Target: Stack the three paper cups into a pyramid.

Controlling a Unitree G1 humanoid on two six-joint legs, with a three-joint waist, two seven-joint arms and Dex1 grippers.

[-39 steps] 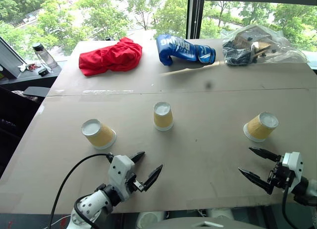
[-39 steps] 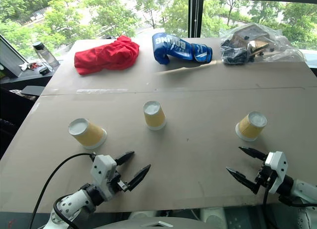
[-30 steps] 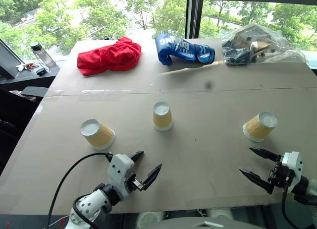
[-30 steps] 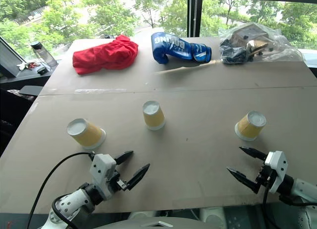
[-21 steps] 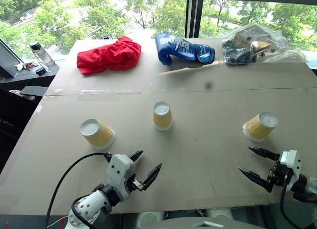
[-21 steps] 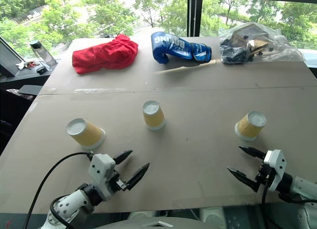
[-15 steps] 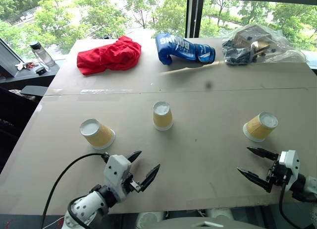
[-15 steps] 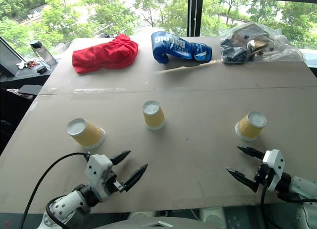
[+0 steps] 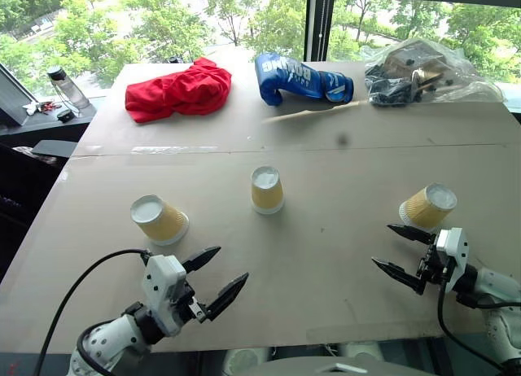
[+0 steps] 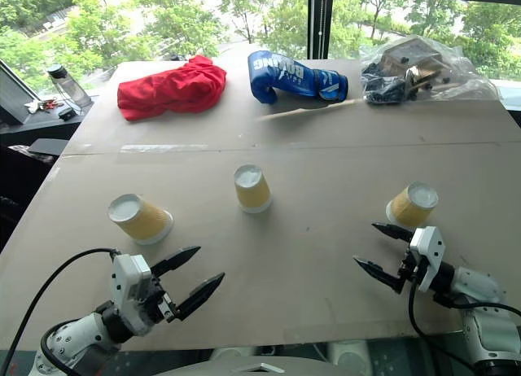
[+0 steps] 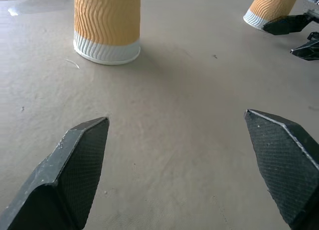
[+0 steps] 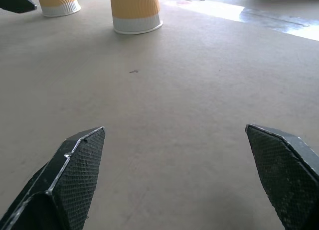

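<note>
Nearest, the left hand (image 9: 213,273) hangs just over the front edge of the counter (image 9: 326,221), its two black fingers spread wide with nothing between them. The right hand (image 9: 400,250) sits low over the counter at the front right, fingers likewise spread wide and holding nothing, with one fingertip close beside the right cup (image 9: 427,207) but not touching it.

The three paper cups stand upside down on the counter, well apart from one another, none stacked. The left cup (image 9: 158,220) is just beyond the left hand, standing flat on its rim. The middle cup (image 9: 267,190) stands upright a bit farther back, between the two others. The right cup stands just beyond the right hand. In the left wrist view the middle cup (image 11: 106,25) shows ahead of the open fingers.

Farther back, a seam (image 9: 285,147) runs across the counter. Beyond it lie a crumpled red cloth (image 9: 177,91) on the left, a blue boxing glove (image 9: 301,80) in the middle, and a clear plastic bag (image 9: 423,73) of dark items on the right. Past the counter's left edge stands a water bottle (image 9: 63,88).
</note>
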